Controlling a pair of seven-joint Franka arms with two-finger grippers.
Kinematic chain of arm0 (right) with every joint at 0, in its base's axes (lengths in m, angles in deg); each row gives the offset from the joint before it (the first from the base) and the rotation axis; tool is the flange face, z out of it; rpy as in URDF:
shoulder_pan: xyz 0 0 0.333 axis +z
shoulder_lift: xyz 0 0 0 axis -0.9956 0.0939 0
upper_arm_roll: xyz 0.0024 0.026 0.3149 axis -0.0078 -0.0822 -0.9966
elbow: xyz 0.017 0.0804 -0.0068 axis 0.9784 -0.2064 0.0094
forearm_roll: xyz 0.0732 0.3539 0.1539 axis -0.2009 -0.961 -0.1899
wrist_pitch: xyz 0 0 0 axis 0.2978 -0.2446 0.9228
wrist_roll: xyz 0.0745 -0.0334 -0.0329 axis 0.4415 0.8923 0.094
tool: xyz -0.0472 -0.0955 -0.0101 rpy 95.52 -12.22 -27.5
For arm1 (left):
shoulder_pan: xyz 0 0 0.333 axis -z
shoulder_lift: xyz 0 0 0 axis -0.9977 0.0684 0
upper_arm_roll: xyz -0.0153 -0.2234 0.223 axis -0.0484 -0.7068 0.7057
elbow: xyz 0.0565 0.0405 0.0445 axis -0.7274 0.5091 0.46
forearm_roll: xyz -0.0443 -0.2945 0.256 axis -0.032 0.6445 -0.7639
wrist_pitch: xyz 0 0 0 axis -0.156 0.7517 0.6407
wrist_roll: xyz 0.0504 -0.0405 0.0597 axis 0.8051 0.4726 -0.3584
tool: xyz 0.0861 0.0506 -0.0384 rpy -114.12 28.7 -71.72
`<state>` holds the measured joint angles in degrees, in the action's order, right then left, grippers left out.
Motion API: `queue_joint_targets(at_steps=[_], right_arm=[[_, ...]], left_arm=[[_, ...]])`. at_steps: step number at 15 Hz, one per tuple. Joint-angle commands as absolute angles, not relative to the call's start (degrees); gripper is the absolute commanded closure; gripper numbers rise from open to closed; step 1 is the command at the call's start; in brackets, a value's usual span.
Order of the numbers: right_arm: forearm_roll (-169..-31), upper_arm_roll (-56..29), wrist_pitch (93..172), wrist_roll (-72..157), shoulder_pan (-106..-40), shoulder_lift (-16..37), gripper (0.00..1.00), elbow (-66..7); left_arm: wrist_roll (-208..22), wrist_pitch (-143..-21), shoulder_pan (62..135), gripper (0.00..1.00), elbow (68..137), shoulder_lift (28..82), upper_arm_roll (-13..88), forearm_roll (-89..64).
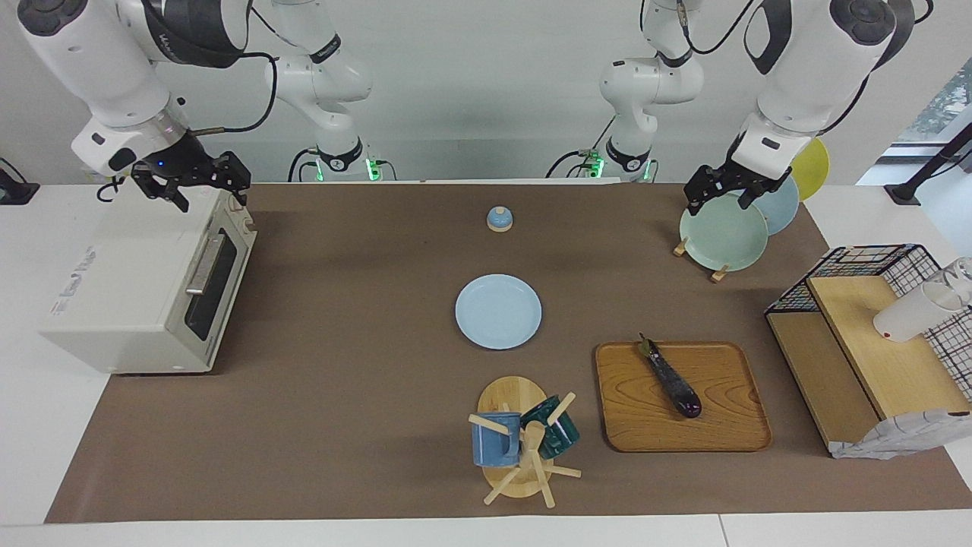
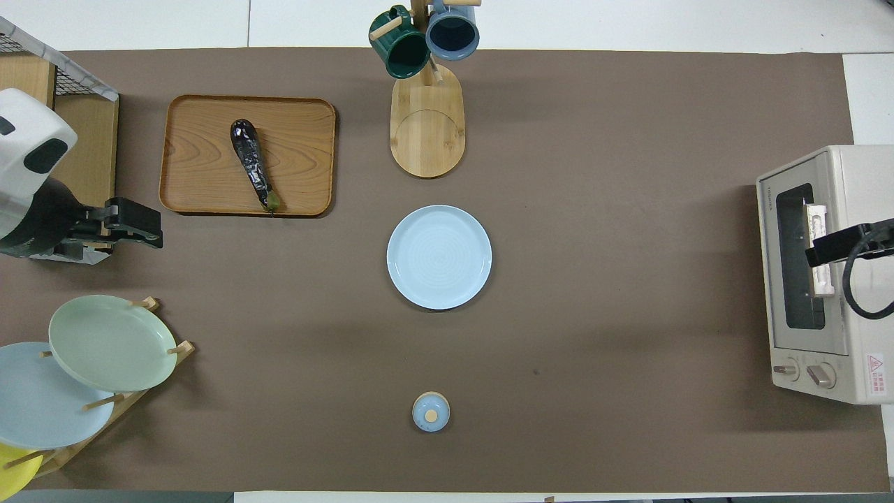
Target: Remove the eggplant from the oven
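the eggplant (image 1: 671, 377) is seen lying on a wooden tray (image 1: 729, 425), set slantwise with its green stem end turned toward the robots. the tray sits on the brown mat toward the left arm's end of the table, beside a wooden mug stand (image 1: 513, 399) that carries a blue mug (image 1: 493, 441) and a dark green mug (image 1: 556, 430).

the oven (image 1: 144, 285) is placed at the right arm's end of the table, well apart from the eggplant, and its glass door is shut, with the silver bar handle (image 1: 203, 264) showing on the front.

the right gripper (image 1: 199, 186) is held up over the top edge of the oven about midway along its front, its fingers spread and nothing between them. the left gripper (image 1: 721, 191) is raised between the shelf and the plate rack (image 1: 695, 251), its fingers also spread and empty. in the overhead view the same gripper (image 2: 143, 223) is seen apart from the tray.

a light blue plate (image 1: 498, 311) lies in the middle of the mat, and a small blue lidded pot (image 1: 499, 219) stands nearer to the robots than that plate. a wire-and-wood shelf (image 1: 866, 334) stands at the left arm's end.
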<state>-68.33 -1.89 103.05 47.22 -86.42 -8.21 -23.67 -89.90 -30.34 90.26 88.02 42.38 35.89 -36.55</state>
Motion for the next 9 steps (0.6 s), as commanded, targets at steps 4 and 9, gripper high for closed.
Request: queue_joint_targets(at_steps=[4, 9], right_arm=[[-69.65, -2.06, 102.58, 46.46, -86.81, -8.87, 0.00, -24.00], [-69.65, -2.06, 102.58, 46.46, -86.81, -8.95, 0.00, -24.00]], left_arm=[[-88.87, -28.98, 88.54, 0.00, 86.80, 42.83, 35.04, -36.05], [-88.78, -29.15, 88.54, 0.00, 86.80, 43.00, 34.95, -36.05]])
